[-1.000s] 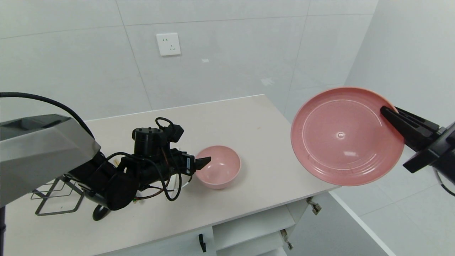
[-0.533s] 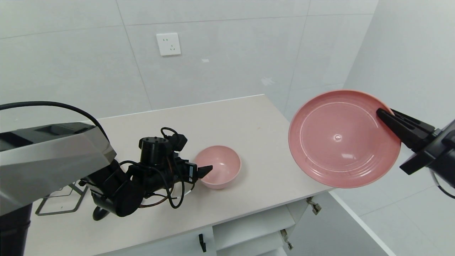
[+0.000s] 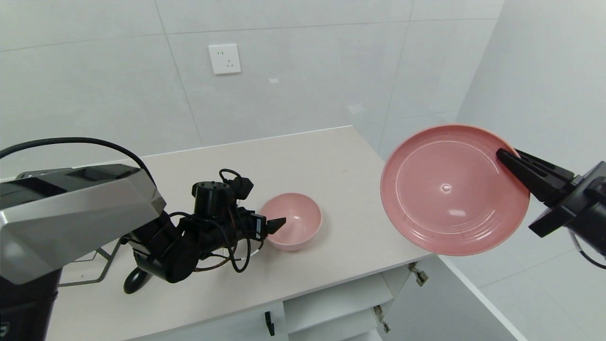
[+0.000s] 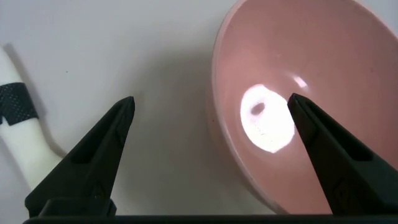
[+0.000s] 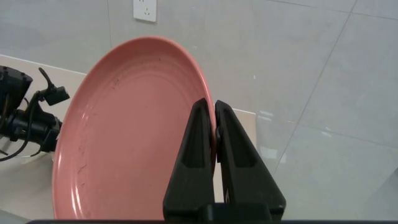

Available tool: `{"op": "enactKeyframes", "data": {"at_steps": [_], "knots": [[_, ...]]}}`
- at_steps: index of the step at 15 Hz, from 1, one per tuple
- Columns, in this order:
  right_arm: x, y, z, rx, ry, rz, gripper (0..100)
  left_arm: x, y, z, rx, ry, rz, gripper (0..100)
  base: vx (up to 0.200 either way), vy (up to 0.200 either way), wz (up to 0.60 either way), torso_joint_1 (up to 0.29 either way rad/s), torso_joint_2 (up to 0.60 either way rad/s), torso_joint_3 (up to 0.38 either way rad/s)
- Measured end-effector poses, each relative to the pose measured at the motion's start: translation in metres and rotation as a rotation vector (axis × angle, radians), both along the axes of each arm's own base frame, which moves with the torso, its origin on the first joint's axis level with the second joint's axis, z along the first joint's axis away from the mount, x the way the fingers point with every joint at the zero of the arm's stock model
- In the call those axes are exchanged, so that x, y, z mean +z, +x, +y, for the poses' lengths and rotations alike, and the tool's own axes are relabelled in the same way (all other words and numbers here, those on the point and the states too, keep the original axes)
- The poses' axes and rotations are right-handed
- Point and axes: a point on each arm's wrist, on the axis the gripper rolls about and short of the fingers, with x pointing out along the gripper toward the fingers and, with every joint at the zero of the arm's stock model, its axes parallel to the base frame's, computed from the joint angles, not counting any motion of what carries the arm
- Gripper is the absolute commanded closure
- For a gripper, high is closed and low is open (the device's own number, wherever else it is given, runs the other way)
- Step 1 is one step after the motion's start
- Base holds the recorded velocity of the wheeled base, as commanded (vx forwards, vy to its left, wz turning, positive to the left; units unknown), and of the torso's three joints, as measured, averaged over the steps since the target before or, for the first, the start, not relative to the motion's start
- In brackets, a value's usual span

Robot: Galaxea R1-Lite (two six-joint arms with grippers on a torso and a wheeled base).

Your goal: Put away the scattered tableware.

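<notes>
A pink bowl point(image 3: 296, 219) stands upright on the beige counter point(image 3: 331, 166). My left gripper point(image 3: 276, 224) is open at the bowl's left rim. In the left wrist view it point(image 4: 211, 99) straddles that rim of the bowl point(image 4: 311, 74), one finger inside and one outside. A large pink plate point(image 3: 450, 189) hangs tilted in the air off the counter's right end. My right gripper point(image 3: 503, 157) is shut on its right rim. The right wrist view shows the fingers point(image 5: 213, 112) pinching the plate point(image 5: 124, 143) at its edge.
A white handle with a black band point(image 4: 18, 143) lies on the counter beside the bowl. A wire rack point(image 3: 90, 265) and a black looped object point(image 3: 135, 282) sit at the counter's left. Below the front edge is an open white cabinet shelf point(image 3: 331, 303).
My left gripper has moved down at the bowl's rim. The right gripper has drifted slightly left and down with the plate.
</notes>
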Motion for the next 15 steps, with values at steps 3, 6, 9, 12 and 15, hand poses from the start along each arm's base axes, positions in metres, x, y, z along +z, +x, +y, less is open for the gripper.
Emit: {"op": "enactKeyframes", "data": {"at_steps": [3,6,9,12,15], "knots": [[0.000,0.000,0.000,0.002,0.000,-0.001,100,-0.005,-0.002,-0.003,-0.008,0.006,0.015,100,0.000,0.000,0.00,0.000,0.00,0.000],[0.000,0.000,0.001,0.003,0.001,-0.002,100,-0.007,-0.007,0.000,-0.008,0.009,0.025,100,0.000,0.000,0.00,0.000,0.00,0.000],[0.000,0.000,0.001,0.007,0.001,-0.002,100,0.003,-0.010,0.003,-0.008,-0.009,-0.014,100,0.000,0.000,0.00,0.000,0.00,0.000],[0.000,-0.001,0.003,0.020,0.001,-0.003,100,0.009,-0.013,0.005,-0.002,-0.024,-0.057,100,0.000,0.000,0.00,0.000,0.00,0.000],[0.000,-0.002,0.004,0.023,0.000,-0.002,100,0.019,-0.016,0.010,0.007,-0.044,-0.109,100,0.000,0.000,0.00,0.000,0.00,0.000]]}}
